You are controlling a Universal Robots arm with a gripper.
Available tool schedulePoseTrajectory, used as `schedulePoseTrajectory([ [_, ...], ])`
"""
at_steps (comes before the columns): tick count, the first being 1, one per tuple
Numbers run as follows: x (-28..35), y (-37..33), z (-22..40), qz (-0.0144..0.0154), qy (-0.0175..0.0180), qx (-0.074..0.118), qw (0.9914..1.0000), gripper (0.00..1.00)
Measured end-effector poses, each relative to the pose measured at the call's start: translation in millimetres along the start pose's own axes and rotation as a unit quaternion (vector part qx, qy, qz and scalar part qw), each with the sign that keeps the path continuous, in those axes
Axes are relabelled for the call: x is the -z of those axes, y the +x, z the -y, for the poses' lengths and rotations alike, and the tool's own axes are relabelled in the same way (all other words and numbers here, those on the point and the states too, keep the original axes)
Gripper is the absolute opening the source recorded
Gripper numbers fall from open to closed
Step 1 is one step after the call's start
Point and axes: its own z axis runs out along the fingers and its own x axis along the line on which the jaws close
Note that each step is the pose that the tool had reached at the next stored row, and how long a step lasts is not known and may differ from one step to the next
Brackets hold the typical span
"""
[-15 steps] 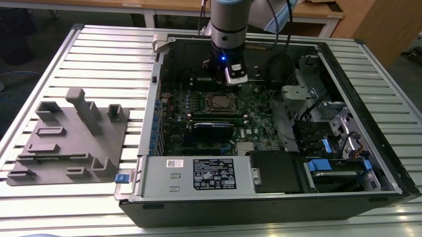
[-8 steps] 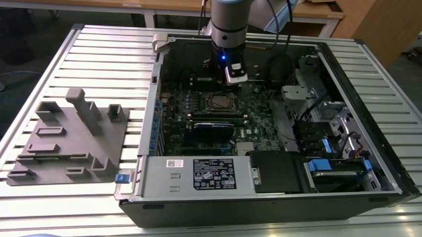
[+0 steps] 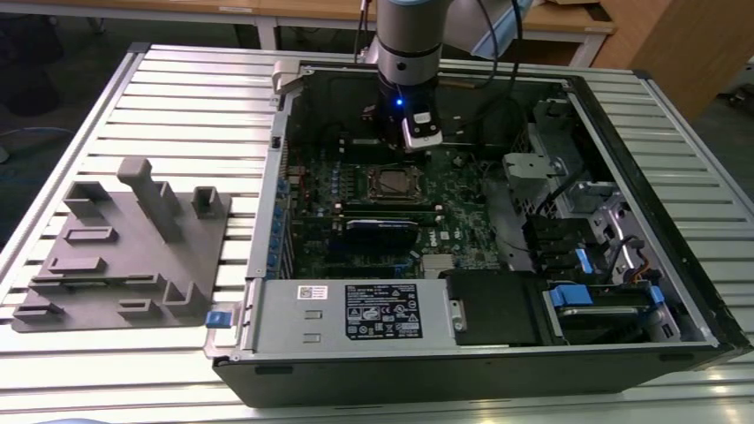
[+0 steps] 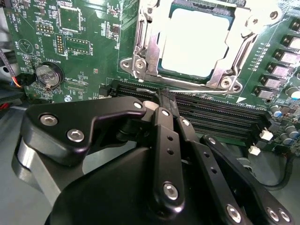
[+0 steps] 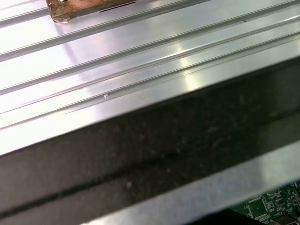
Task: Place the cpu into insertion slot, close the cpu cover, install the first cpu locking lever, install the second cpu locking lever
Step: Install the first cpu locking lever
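In the second wrist view the cpu (image 4: 194, 42) lies flat in the insertion slot (image 4: 224, 82), its pale metal top showing through the window of the cpu cover (image 4: 146, 44). The cover lies down over it. A thin silver lever rod (image 4: 211, 94) runs along the socket's near side. My gripper (image 4: 165, 93) is shut, its black fingers (image 4: 161, 136) pressed together, the tips right at that rod. Whether they touch it is unclear. In the exterior view the gripper (image 3: 412, 132) hangs inside the open computer case, just behind the socket (image 3: 389, 183).
The green motherboard (image 3: 353, 221) lies in the black case (image 3: 659, 221) on a slatted aluminium table (image 3: 177, 97). Black memory slots (image 4: 220, 117) run beside the socket. A grey fixture block (image 3: 118, 247) sits on the exterior view's left. Drive bays and cables fill the case's right side.
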Motion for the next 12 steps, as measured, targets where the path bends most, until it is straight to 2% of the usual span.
schedulePoseTrajectory([
  [12,-1.4,0.0,0.7,0.001,-0.001,0.005,0.99998,0.11],
])
